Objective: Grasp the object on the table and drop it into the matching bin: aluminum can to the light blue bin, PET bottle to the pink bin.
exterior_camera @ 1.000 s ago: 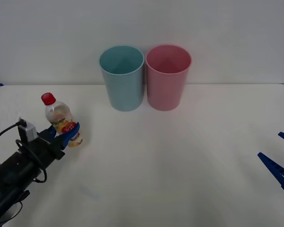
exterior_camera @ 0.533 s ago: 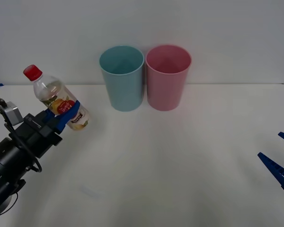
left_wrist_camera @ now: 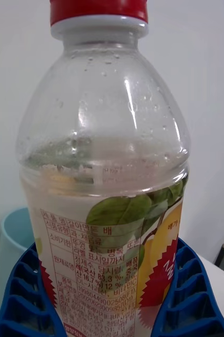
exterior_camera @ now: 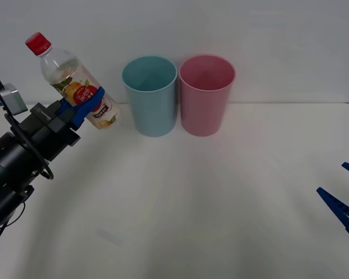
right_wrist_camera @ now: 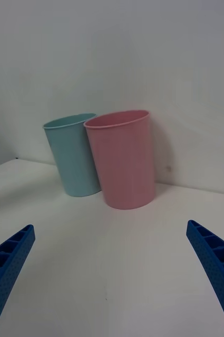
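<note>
My left gripper (exterior_camera: pixel 86 99) is shut on the PET bottle (exterior_camera: pixel 75 81), a small clear bottle with a red cap and a red, orange and yellow label. The bottle hangs high above the white table (exterior_camera: pixel 192 192) at the far left, tilted with its cap up and to the left, left of the light blue bin (exterior_camera: pixel 150 96). Up close, the bottle (left_wrist_camera: pixel 106 174) sits between the blue ribbed fingers (left_wrist_camera: pixel 22 295). The pink bin (exterior_camera: pixel 206 95) stands upright just right of the blue one, touching it. My right gripper (exterior_camera: pixel 344 200) waits open low at the right edge.
Both bins stand at the back of the table against a plain white wall; the right wrist view has the pink bin (right_wrist_camera: pixel 123 158) in front of the light blue bin (right_wrist_camera: pixel 75 155). Bare tabletop lies between the two arms.
My left gripper has lifted the bottle off the table, up and slightly right toward the bins, tilting it more. The right arm has not moved.
</note>
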You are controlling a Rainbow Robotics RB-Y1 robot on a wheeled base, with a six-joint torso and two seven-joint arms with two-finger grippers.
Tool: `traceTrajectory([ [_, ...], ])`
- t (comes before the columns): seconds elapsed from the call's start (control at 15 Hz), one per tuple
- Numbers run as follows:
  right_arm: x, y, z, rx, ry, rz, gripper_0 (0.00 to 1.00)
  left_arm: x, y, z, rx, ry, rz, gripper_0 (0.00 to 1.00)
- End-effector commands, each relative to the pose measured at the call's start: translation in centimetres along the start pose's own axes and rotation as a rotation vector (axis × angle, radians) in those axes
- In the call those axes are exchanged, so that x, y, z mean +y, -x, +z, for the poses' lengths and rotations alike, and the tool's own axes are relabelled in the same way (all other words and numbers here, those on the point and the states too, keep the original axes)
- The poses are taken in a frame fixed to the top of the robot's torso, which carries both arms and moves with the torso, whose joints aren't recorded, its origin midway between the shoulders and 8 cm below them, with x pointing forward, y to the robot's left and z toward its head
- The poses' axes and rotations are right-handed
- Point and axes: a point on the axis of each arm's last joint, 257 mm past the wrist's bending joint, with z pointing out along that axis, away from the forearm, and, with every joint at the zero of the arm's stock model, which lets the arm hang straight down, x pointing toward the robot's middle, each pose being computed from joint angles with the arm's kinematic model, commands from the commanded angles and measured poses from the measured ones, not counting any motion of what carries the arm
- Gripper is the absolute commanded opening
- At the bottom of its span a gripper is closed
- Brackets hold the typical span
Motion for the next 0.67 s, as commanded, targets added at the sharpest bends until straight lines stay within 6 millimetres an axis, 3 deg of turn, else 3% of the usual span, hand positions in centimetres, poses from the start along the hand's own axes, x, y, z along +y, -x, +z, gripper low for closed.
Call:
traceTrajectory([
  [0.07, 0.0, 0.0, 0.0, 0.000, 0.000, 0.000, 1.00, -0.6, 0.3, 3.8, 0.008, -0.055, 0.000, 0.00],
  [0.33, 0.0, 0.0, 0.0, 0.000, 0.000, 0.000, 1.00, -0.1, -1.2, 10.9, 0.043, -0.120, 0.039, 0.00],
  [0.67, 0.0, 0.0, 0.0, 0.000, 0.000, 0.000, 1.00, -1.5, -1.3, 19.4, 0.070, -0.172, 0.076, 0.00],
])
